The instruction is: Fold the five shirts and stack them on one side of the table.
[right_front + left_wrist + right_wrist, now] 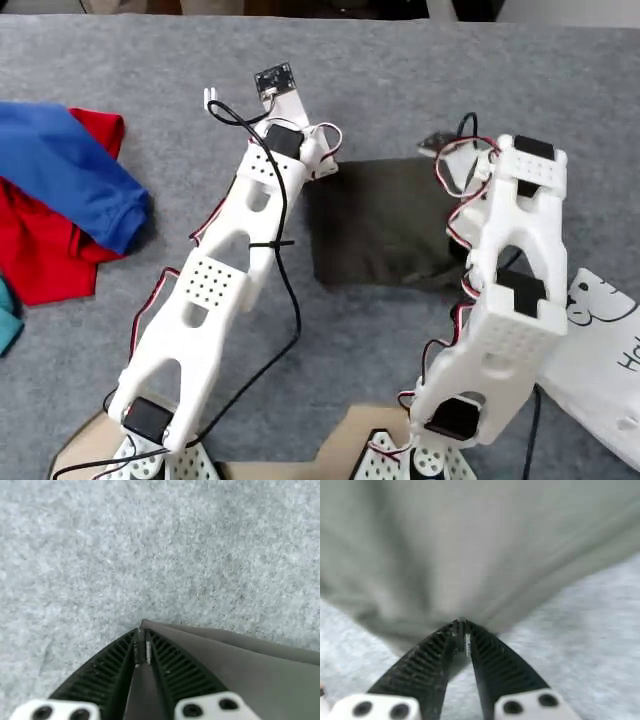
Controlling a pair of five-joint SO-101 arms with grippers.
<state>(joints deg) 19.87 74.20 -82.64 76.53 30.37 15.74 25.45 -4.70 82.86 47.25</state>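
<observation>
The dark shirt lies folded mid-worktop between the two arms, its longer side running across from one arm to the other. The left tool is closed on its far left corner. The right tool is pinched on cloth at the shirt's right side, so each arm has its own end. To the left, well apart, lie a blue shirt over a red shirt. A white shirt lies near right. The grey worktop beyond the shirt is bare, leaving room for a fold or a drag.
</observation>
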